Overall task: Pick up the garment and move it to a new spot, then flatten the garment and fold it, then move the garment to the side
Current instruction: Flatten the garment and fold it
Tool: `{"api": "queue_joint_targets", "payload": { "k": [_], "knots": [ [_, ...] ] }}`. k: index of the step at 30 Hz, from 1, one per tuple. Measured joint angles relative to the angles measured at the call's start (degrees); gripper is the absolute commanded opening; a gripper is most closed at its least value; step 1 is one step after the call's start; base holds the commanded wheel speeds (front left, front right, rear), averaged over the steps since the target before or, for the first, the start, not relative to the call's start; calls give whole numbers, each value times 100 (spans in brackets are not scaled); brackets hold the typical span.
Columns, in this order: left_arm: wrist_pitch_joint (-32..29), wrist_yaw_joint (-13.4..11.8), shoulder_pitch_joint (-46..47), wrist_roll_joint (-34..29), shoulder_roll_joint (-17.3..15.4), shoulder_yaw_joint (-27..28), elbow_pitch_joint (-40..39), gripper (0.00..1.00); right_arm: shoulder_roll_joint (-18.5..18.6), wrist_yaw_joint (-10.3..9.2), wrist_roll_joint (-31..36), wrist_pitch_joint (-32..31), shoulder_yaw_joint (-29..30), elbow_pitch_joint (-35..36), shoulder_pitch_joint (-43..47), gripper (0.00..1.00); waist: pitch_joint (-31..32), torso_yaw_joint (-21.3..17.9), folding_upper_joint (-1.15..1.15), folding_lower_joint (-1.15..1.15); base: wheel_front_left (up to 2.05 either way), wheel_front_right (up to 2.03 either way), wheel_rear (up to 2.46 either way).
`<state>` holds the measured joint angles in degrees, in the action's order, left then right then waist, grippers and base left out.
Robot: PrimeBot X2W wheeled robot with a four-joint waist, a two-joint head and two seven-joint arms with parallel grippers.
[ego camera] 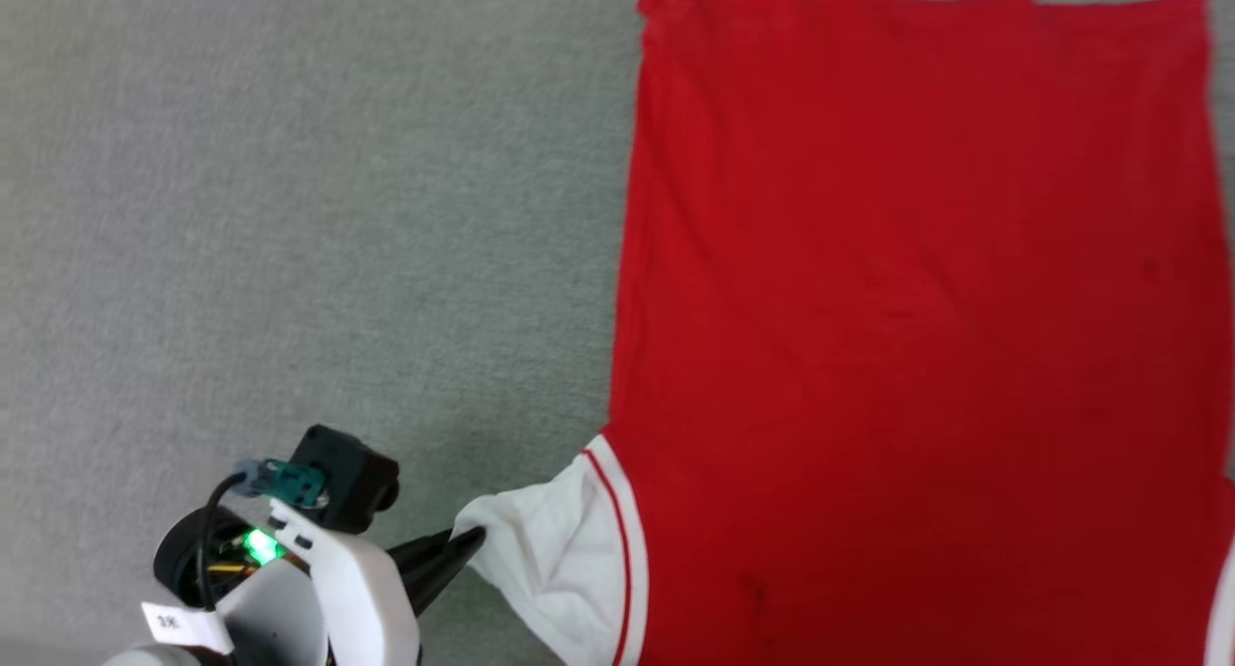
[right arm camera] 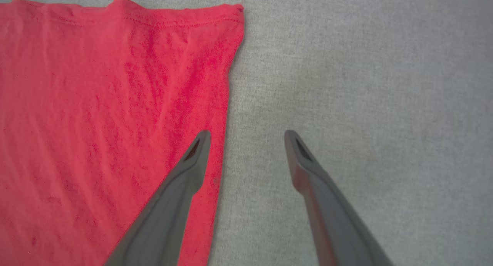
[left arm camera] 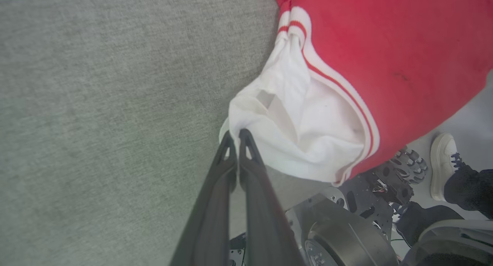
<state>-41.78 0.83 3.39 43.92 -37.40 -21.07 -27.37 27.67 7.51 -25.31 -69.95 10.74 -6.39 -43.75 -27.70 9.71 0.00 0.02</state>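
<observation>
The red shirt (ego camera: 917, 309) lies spread flat on the grey carpet-like surface (ego camera: 289, 212), taking up the right side of the head view, with its straight stitched hem at the far end and its body smooth apart from a few soft creases. One white short sleeve (ego camera: 550, 569), edged where it joins the body with a band of red-and-white trim (left arm camera: 335, 88), sticks out from the shirt's near left corner and is drawn to a point towards the robot. The left gripper (ego camera: 468, 542) sits low at that point, its two dark fingers pressed together and pinching the edge of the sleeve's cuff, so the white cloth bunches and puckers just behind the tips. A small green light (ego camera: 259, 547) glows on that arm's wrist. The right gripper (right arm camera: 246, 137) is over the shirt's other long side, near the hem corner, with its jaws standing wide apart and nothing between them; one finger (right arm camera: 192, 162) is above the red cloth just inside the edge, the other above bare grey surface. In the left wrist view the robot's dark wheeled base (left arm camera: 339, 235) shows below the sleeve, and beside it a person's white shoe (left arm camera: 442, 165).
</observation>
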Motion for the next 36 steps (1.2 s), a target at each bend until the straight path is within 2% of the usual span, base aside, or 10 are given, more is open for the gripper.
{"api": "queue_joint_targets", "payload": {
  "k": [9,15,20,21,22,36],
  "knots": [
    [57,119,293,-207,183,-264,-68,0,85,0,801,5,74,-936,-1160,100,-653,667,0,0,0,0,0],
    [119,140,381,-277,271,-344,-34,0,192,0,1163,59,9,-1271,-1432,100,-906,951,0,-1,0,0,0],
    [171,157,404,-286,313,-379,36,0,282,-1,1228,43,-221,-1405,-1449,100,-1001,1028,0,-2,0,0,0],
    [179,167,418,-286,321,-387,56,0,316,-2,1227,16,-289,-1419,-1448,44,-1003,1031,0,-2,0,0,0],
    [179,167,418,-286,321,-387,56,0,316,-2,1227,16,-289,-1419,-1448,0,-1003,1031,0,-2,0,0,0],
    [221,170,511,-232,339,-363,267,0,401,0,988,125,-649,-1672,-1074,0,-656,822,0,-2,0,0,0]
  ]
}}
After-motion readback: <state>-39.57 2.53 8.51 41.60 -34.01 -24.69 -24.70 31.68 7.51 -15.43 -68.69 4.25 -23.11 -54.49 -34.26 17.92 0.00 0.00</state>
